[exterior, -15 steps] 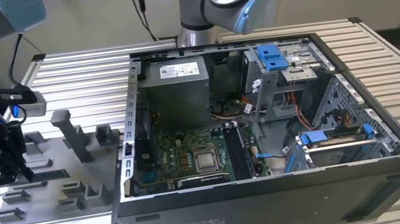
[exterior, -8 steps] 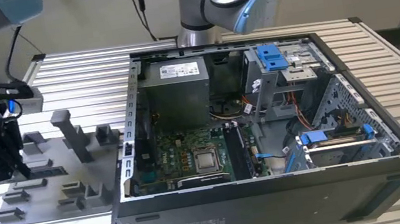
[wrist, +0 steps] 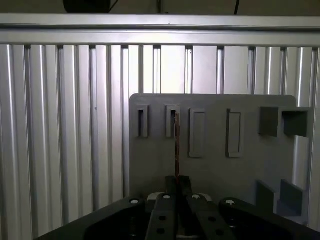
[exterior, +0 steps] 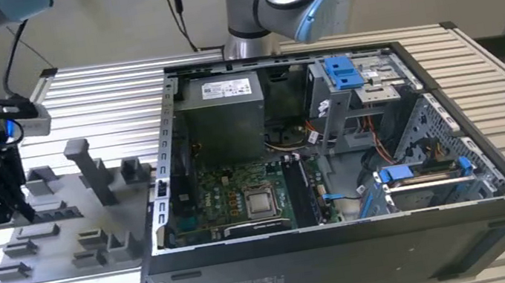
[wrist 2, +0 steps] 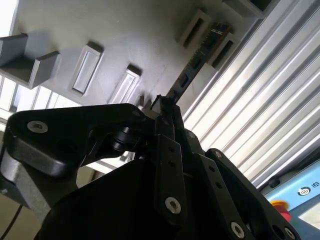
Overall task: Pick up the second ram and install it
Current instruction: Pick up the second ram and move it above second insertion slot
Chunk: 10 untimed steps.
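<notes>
Closest to the lens in the first wrist view, the gripper [wrist: 177, 184] is seen with its black jaws clenched on the second ram [wrist: 176, 150], which is presented edge-on as a thin strip. The stick's far end is lined up with a narrow slot of the grey fixture plate [wrist: 250, 165]; whether it is seated there or raised clear cannot be told. The plate is laid on the ribbed counter [wrist: 60, 125]. An open computer case [exterior: 351, 262] is placed at the exterior view's right of the plate.
</notes>
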Tool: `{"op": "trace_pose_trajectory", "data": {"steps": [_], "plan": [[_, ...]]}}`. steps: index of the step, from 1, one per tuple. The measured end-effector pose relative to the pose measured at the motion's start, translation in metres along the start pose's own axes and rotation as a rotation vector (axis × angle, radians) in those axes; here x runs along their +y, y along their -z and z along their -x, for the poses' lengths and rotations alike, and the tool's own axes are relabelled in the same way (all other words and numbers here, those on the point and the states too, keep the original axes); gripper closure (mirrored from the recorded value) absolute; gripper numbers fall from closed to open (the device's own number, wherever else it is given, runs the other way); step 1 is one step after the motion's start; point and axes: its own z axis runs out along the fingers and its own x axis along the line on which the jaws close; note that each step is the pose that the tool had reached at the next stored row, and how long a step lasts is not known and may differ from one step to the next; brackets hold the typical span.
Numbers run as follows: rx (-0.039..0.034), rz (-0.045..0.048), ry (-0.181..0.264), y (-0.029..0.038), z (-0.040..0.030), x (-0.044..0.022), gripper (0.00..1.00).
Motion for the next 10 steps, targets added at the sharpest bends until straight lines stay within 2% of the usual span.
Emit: {"op": "trace_pose_trajectory", "data": {"steps": [10], "plan": [[-0.0001,-0.0011,0.0,0.009,0.0002,0.0001,0.86]]}}
